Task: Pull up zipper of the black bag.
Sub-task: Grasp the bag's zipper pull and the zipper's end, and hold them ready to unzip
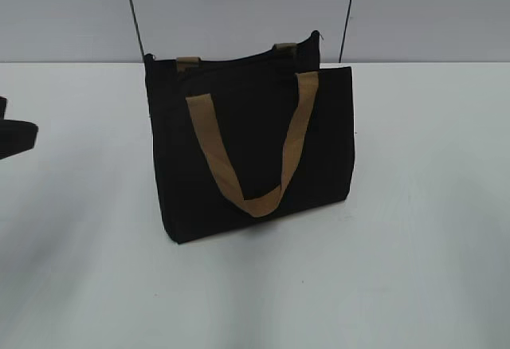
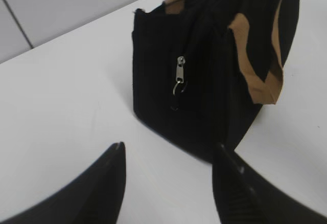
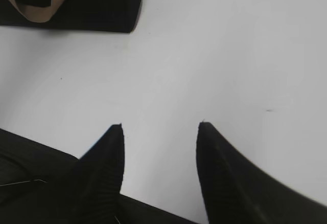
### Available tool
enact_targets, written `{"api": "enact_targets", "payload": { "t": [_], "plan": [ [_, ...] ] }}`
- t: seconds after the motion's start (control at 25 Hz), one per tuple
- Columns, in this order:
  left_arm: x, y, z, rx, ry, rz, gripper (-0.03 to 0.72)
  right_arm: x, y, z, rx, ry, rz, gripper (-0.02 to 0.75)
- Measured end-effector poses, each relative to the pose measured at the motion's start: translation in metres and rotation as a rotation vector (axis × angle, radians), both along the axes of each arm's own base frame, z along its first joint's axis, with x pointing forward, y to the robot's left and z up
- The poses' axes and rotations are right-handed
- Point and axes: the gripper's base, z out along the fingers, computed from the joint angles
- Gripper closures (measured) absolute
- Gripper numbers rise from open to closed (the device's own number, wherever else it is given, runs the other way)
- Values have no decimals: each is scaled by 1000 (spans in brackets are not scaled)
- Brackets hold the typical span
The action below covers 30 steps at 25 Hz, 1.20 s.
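Note:
The black bag (image 1: pixel 247 150) stands upright on the white table, with a tan strap handle (image 1: pixel 251 198) hanging down its front. The zipper line (image 1: pixel 239 60) runs along its top edge. In the left wrist view the bag's narrow end (image 2: pixel 194 81) faces me, and the grey metal pull tab (image 2: pixel 180 73) hangs there on the zipper. My left gripper (image 2: pixel 168 147) is open and empty, a short way in front of that end. My right gripper (image 3: pixel 161 125) is open and empty over bare table. The bag's lower corner (image 3: pixel 92 4) lies far ahead of it.
A dark part of the left arm (image 1: pixel 16 138) shows at the left edge of the exterior view. The white table (image 1: pixel 414 245) stretches around the bag. A grey wall (image 1: pixel 239 6) stands close behind it.

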Motion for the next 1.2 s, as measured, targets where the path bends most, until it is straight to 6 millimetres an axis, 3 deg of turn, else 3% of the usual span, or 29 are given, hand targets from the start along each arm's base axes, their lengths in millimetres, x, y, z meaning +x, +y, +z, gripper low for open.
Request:
{"api": "enact_targets", "payload": {
  "t": [0.4,0.64,0.84,1.2],
  "plan": [
    [63,-9,-58,70,26,-148,258,0,3,1,10,-10,36,372],
    [83,-17,-91,50,7,-254,257,5,3,5,10,-12,39,372],
    [92,-22,-121,78,9,-388,257,26,3,25,12,-1,37,372],
    [132,-38,-137,82,-7,-463,258,67,3,42,7,47,53,372]
  ]
}}
